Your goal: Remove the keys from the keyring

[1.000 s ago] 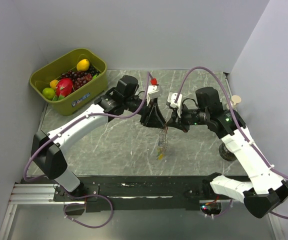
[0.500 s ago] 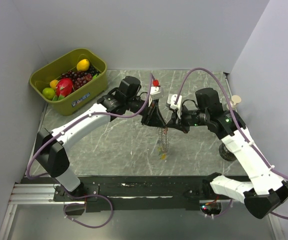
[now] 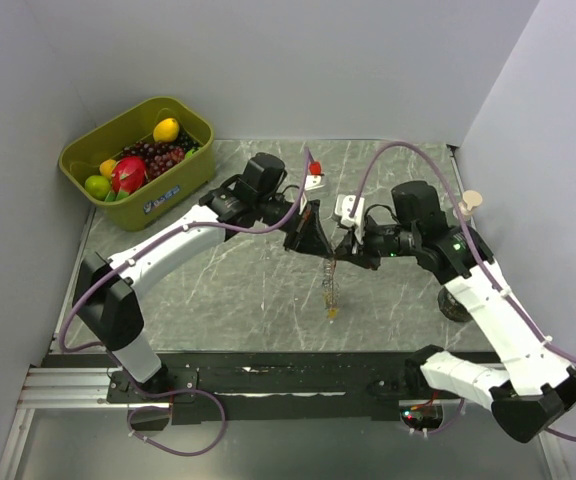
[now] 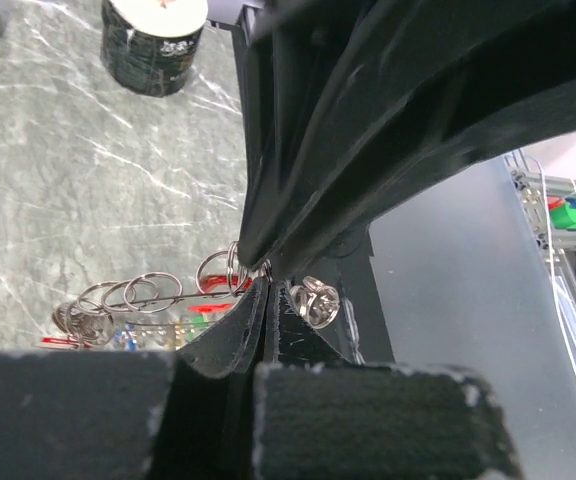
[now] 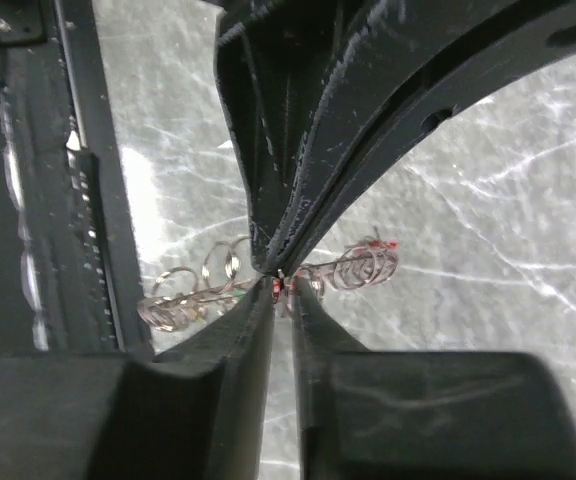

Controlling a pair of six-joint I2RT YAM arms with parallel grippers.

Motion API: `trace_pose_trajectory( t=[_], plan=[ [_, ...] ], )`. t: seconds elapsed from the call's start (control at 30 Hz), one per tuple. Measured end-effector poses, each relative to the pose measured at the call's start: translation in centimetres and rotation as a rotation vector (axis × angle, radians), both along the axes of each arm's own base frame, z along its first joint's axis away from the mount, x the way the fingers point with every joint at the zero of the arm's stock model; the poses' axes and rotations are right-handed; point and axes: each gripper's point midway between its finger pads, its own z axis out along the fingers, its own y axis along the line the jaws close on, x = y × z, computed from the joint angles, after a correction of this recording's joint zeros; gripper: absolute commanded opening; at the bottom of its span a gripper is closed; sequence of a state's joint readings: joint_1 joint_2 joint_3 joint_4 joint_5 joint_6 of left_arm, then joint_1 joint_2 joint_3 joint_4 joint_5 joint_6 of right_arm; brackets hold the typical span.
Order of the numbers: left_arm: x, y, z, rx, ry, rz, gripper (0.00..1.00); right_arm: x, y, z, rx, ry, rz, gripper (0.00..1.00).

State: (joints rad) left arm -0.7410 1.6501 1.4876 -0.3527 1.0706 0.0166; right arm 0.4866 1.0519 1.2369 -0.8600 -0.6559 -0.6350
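Both arms stretch inward, the left gripper (image 3: 316,244) and right gripper (image 3: 344,250) meeting tip to tip just above the dangling keyring (image 3: 330,285). The left fingers are pinched on its top, the right fingers a sliver apart.

No legible text anywhere

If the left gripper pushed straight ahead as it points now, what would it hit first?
Seemingly the right gripper, tip to tip with the left gripper above the silvery ring-chain keyring.

Soft, even overhead light, faint shadows; wrist views dimmer, their near foreground seemingly blurred.
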Motion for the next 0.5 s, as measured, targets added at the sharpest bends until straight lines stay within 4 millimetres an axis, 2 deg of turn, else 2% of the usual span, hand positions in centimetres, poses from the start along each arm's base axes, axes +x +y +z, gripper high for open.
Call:
trace_pose_trajectory(
  t=[0.1, 0.23, 0.43, 0.5],
  plan=[
    [-0.3, 0.2, 0.0, 0.004, 0.004, -0.008, 0.01, -0.5, -0.1, 1.3, 0.028, -0.035, 0.022, 0.42],
    [-0.4, 0.6, 1.0, 0.002, -0.01, -0.017, 0.01, -1.4, -0.8, 4.3, 0.09, -0.108, 0.044, 0.49],
    [-1.3, 1.3, 5.4, -0.078, -0.083, -0.045, 0.01, -3.6, -1.0, 7.8, 0.17, -0.185, 0.103, 0.49],
    [-2.1, 1.5, 6.8, -0.11, -0.079, -0.064, 0.01, -4.2, -0.9, 8.2, 0.193, -0.186, 0.129, 0.48]
  ],
)
